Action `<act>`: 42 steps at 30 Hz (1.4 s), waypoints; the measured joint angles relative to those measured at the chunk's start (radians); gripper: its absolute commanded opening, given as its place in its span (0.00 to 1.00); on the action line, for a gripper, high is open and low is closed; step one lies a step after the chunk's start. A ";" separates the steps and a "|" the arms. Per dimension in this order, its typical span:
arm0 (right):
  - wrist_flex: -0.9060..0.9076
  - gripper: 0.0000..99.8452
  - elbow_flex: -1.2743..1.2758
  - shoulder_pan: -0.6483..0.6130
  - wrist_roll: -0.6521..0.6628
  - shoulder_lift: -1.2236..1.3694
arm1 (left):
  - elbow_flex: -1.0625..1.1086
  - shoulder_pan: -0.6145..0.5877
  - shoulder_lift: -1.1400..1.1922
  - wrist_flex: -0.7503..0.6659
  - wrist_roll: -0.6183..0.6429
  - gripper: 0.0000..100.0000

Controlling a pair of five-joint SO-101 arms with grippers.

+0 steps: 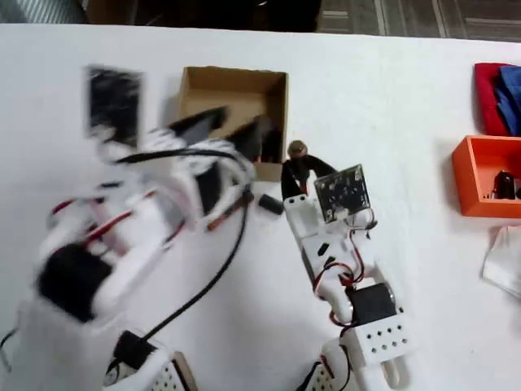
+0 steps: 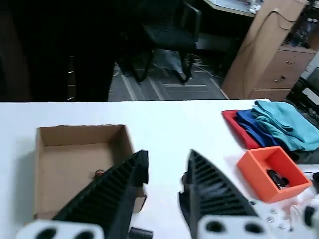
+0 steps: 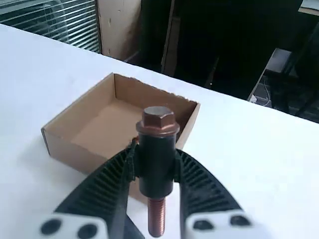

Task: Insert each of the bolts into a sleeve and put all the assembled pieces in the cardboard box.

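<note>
Bolt (image 3: 158, 119) seated in black sleeve (image 3: 156, 167), upright, clamped between jaws of right gripper (image 3: 155, 155), just beside box (image 3: 75, 149) near far edge of white table (image 3: 259, 164). Left gripper (image 2: 167, 162) over box's near side, jaws wide, holding nothing. Spare sleeve (image 1: 271, 204) lying on table just before box. Orange bin (image 2: 254, 172) and folded cloths (image 2: 271, 124) toward right edge. Beyond far edge, dim room with office chair (image 2: 169, 35) and wooden cabinet (image 2: 269, 55).

The cardboard box (image 3: 75, 144) is brown, the worktop (image 3: 259, 164) white. Near the box are a copper-coloured bolt (image 3: 158, 122), a black sleeve (image 3: 155, 172) and the right end effector's (image 3: 155, 152) black, ribbed fingers (image 3: 107, 186). Farther from the box are an orange tray (image 2: 259, 167) and red, blue and teal cloths (image 2: 269, 124).
</note>
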 measured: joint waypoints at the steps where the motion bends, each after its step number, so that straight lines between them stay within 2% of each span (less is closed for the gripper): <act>1: 0.032 0.02 -0.055 -0.002 -0.002 0.015 | 0.000 -0.040 -0.029 0.044 0.000 0.06; 6: 0.181 0.02 -0.390 0.000 -0.109 0.219 | 0.080 -0.267 -0.169 0.249 -0.069 0.08; 10: 0.299 0.02 -0.674 -0.002 -0.164 0.517 | 0.327 -0.486 -0.256 0.273 -0.195 0.08; 14: 0.439 0.02 -0.968 -0.002 -0.215 0.867 | 0.664 -0.723 -0.331 0.158 -0.453 0.08; 17: 0.546 0.02 -1.195 -0.002 -0.259 1.122 | 0.916 -0.862 -0.396 -0.020 -0.647 0.08; 19: 0.609 0.02 -1.347 -0.002 -0.273 1.284 | 1.077 -0.918 -0.431 -0.153 -0.698 0.08; 22: 0.700 0.02 -1.579 -0.009 -0.275 1.521 | 1.255 -0.944 -0.473 -0.264 -0.724 0.08; 29: 0.928 0.02 -2.147 -0.043 -0.278 1.992 | 1.384 -0.950 -0.502 -0.285 -0.727 0.08; 33: 0.979 0.02 -2.443 -0.075 -0.311 2.180 | 1.395 -0.950 -0.502 -0.285 -0.727 0.08; 37: 0.977 0.02 -2.602 -0.094 -0.399 2.315 | 1.405 -0.950 -0.502 -0.285 -0.694 0.08; 42: 0.964 0.02 -2.625 -0.089 -0.427 2.404 | 1.407 -0.950 -0.503 -0.285 -0.667 0.08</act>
